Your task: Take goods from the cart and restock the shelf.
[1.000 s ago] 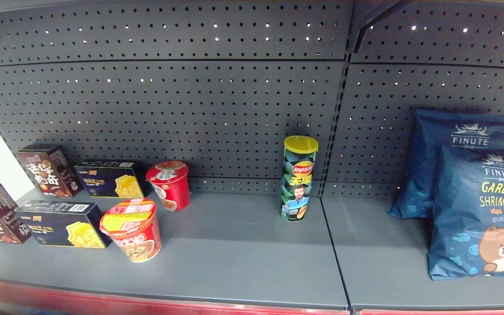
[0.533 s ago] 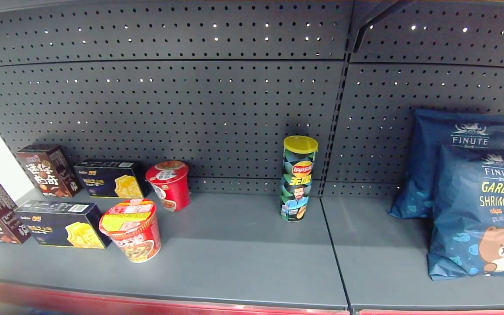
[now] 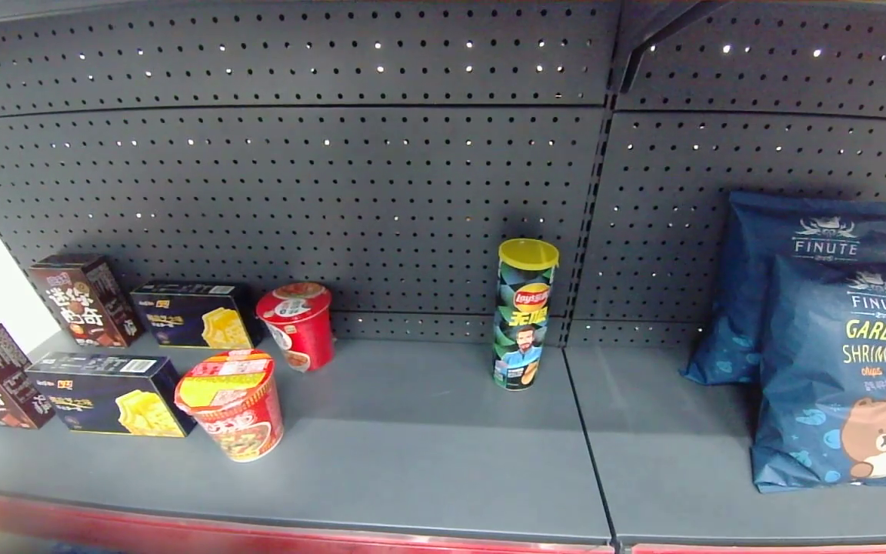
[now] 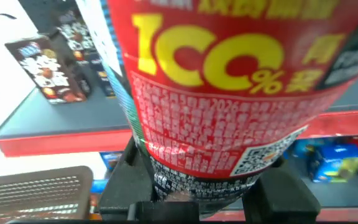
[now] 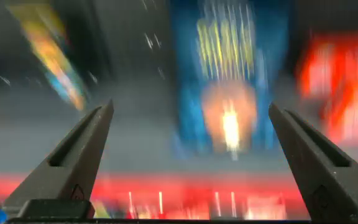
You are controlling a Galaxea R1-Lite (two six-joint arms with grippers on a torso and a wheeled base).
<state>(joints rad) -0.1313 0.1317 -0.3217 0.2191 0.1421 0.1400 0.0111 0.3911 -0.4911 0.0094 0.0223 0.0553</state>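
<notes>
Two dark fingers (image 4: 126, 180) of the left gripper (image 4: 197, 190) are closed against the base of a red cup (image 4: 229, 93), one on each side, so the cup stands up out of the grip. Its wall is glossy and tapered, red with large yellow print and fine white text, turning black near the bottom. The cup is held in front of the shelf (image 4: 61, 140), off its grey deck and red front lip. Just below that lip is a brownish wire grid (image 4: 36, 186), possibly part of the cart, though too little shows to be sure.

The right gripper (image 5: 190, 107) has its fingers (image 5: 79, 155) spread wide, nothing between them, pointing at a blurred blue bag (image 5: 229, 81).

On the matte grey shelf (image 3: 428, 446), backed by perforated metal panels, stand:
- a tall cylindrical chip can (image 3: 524, 314) with a yellow lid
- two crinkly blue snack bags (image 3: 843, 377), one behind the other
- two red noodle cups (image 3: 234, 404) with foil lids
- two flat dark blue boxes (image 3: 108, 392)
- two upright brown boxes (image 3: 85, 298)
</notes>
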